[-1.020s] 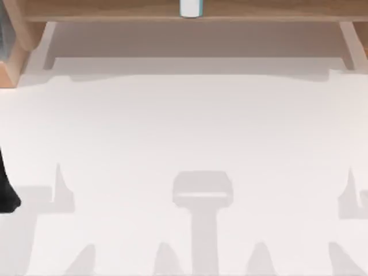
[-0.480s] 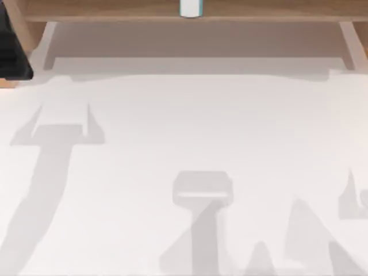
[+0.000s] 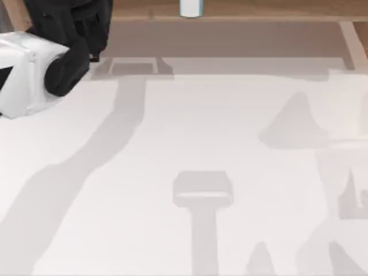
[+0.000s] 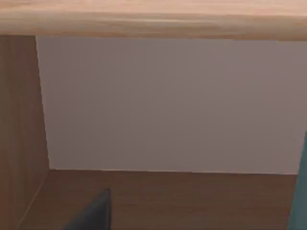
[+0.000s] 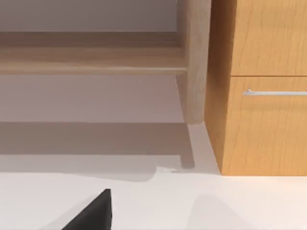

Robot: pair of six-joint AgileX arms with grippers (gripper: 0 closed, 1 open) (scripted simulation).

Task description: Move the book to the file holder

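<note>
The book (image 3: 190,8) stands on the long wooden shelf (image 3: 259,9) at the back middle, teal-edged with a white face. A teal edge (image 4: 300,191) shows at the side of the left wrist view. My left gripper (image 3: 75,17), a black mass on a white arm link (image 3: 23,75), hovers over the shelf's left end, well left of the book. One dark finger (image 4: 93,213) shows before a wooden floor and side wall. A sliver of the file holder (image 3: 14,16) peeks out at the far back left, mostly covered by that arm. One dark finger (image 5: 93,213) of my right gripper hangs over the white table.
A wooden cabinet (image 5: 259,120) with a drawer handle (image 5: 273,92) stands beside the shelf's leg (image 5: 194,62) in the right wrist view. The white table (image 3: 190,132) spreads out in front of the shelf.
My left arm has swung from the near left edge up to the back left, over the shelf's left end. Shadows on the table's right side have shifted.
</note>
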